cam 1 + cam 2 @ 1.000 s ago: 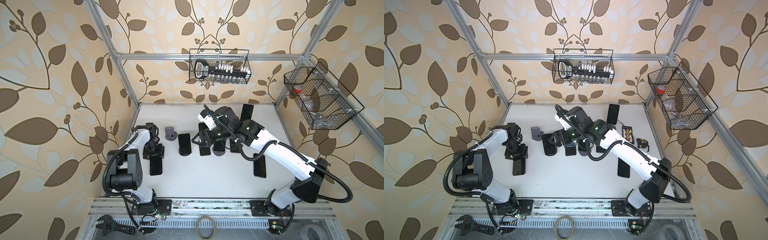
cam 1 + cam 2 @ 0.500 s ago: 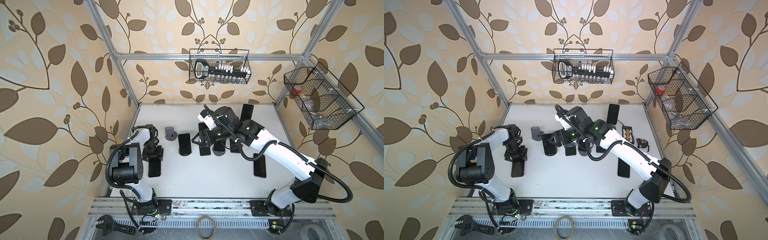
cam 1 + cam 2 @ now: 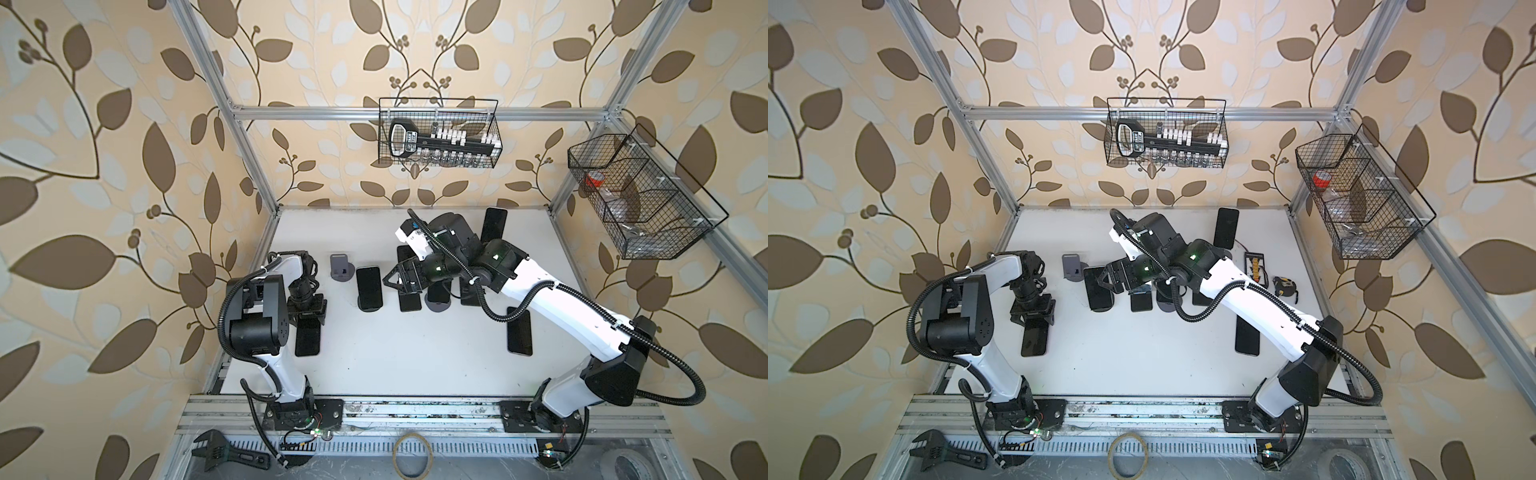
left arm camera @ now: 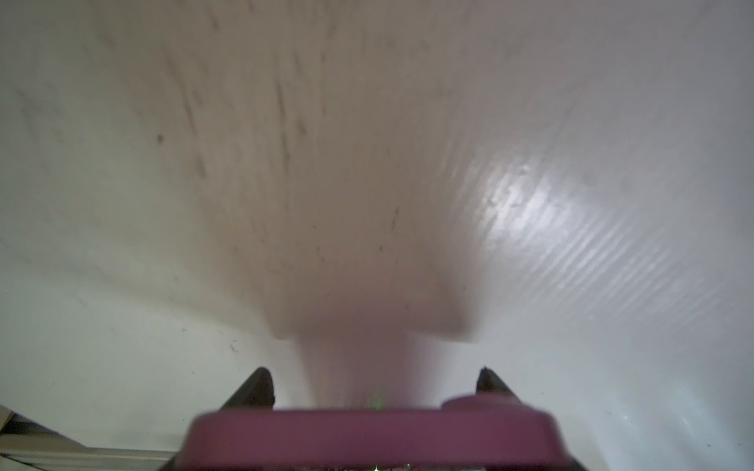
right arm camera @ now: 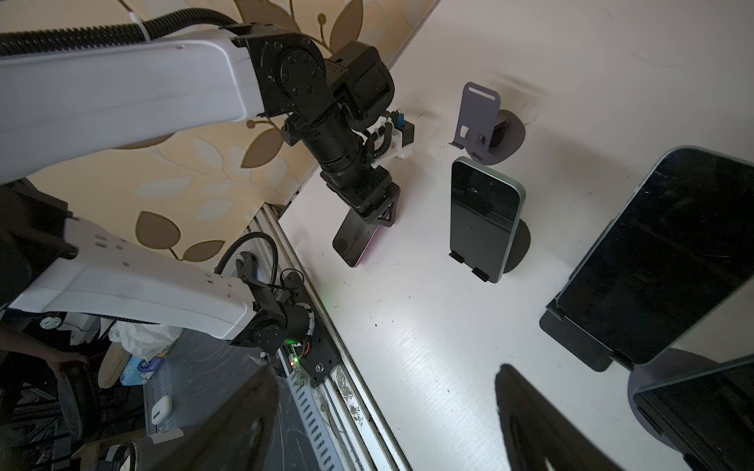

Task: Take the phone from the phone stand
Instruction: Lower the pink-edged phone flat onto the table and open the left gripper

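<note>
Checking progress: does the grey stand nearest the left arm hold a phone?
No, the grey stand is empty, its cradle bare.

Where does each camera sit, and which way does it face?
Top views: overhead, looking down on the table; both arms, left gripper, right gripper.
Left wrist: close above the table, facing down, blurred; its fingertips flank the held phone.
Right wrist: faces across the table toward the left arm and empty stand; own fingers.
Shared: the held phone shows in every view.
</note>
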